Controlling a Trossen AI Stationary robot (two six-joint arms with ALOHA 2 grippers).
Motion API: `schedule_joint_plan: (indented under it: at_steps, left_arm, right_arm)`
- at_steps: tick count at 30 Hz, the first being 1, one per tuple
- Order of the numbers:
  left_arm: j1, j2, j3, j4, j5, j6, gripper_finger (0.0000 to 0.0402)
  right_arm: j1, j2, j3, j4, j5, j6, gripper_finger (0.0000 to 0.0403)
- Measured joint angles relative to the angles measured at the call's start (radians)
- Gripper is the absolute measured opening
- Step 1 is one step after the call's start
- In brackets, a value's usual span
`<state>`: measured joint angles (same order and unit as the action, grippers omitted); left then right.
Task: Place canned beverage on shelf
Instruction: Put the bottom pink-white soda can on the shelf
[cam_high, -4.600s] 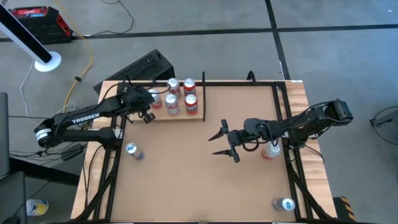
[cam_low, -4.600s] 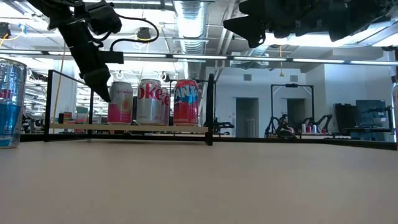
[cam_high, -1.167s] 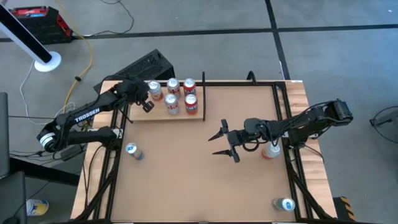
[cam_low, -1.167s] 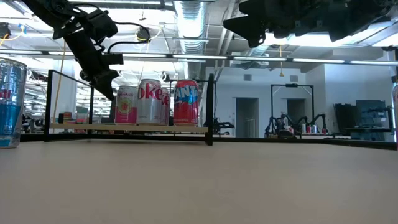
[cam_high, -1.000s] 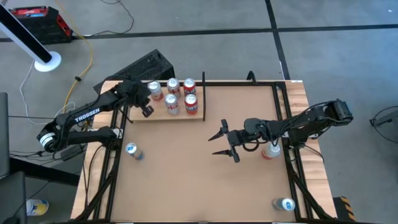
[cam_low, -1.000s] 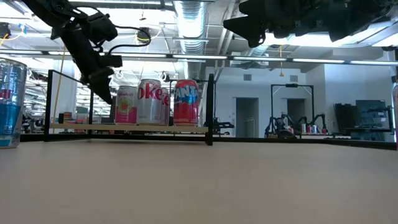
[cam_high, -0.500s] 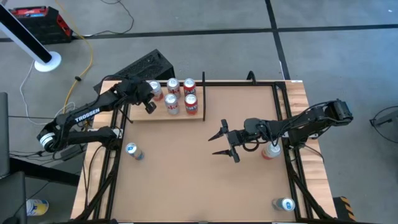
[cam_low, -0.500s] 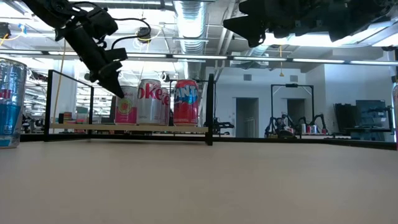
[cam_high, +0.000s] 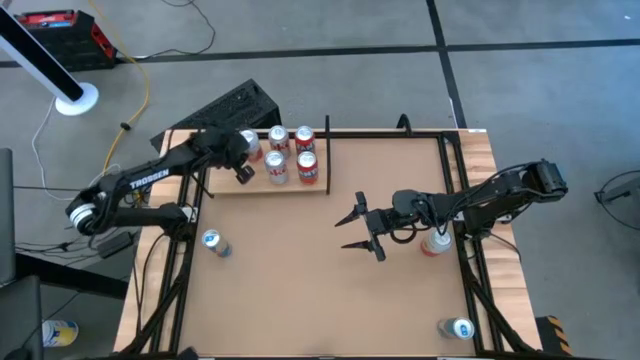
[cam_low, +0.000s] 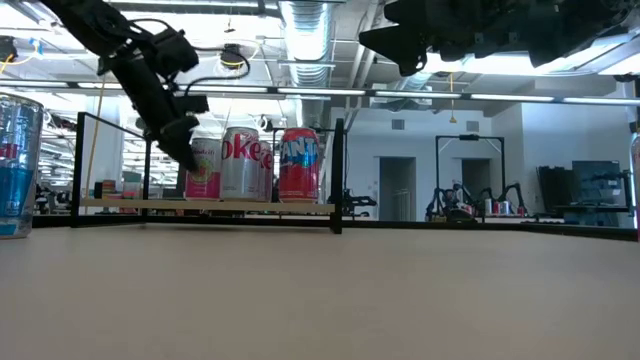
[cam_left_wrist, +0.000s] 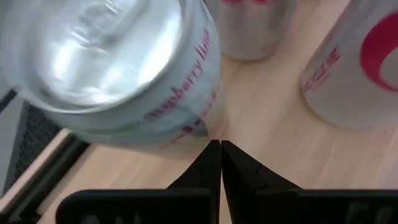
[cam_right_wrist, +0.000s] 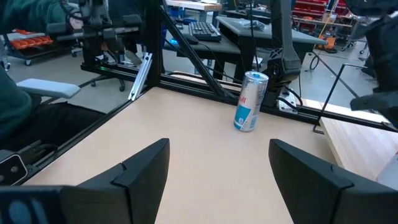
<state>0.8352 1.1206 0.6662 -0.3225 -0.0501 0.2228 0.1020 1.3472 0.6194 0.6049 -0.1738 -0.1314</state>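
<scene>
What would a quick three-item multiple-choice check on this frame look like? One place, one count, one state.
1. Where is the left end effector?
A. Over the middle of the table
B. At the left part of the shelf, beside the pink can
C. By the table's front right corner

2. How many cans stand on the shelf?
A. Three
B. Seven
C. Five

3. What state is the right end effector in?
A. Open, holding nothing
B. Shut on a can
C. Shut, empty

Key:
1 B: the left wrist view shows its closed tips on the pale wood next to the pink can.
2 C: the high view shows five tops on the board.
3 A: the right wrist view shows its fingers spread over bare tabletop.
</scene>
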Motion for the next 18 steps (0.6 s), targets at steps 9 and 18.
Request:
schedule_joint_plan:
  at_steps: [9, 18]
  left_arm:
    - [-0.001, 0.052, 0.000, 0.057, -0.014, 0.005, 0.0000]
    - [-0.001, 0.050, 0.000, 0.078, -0.027, 0.000, 0.0000]
  right_arm:
    - [0.000, 0.000, 0.000, -0.019, 0.000, 0.000, 0.0297]
    - [0.000, 0.000, 0.000, -0.019, 0.000, 0.000, 0.0297]
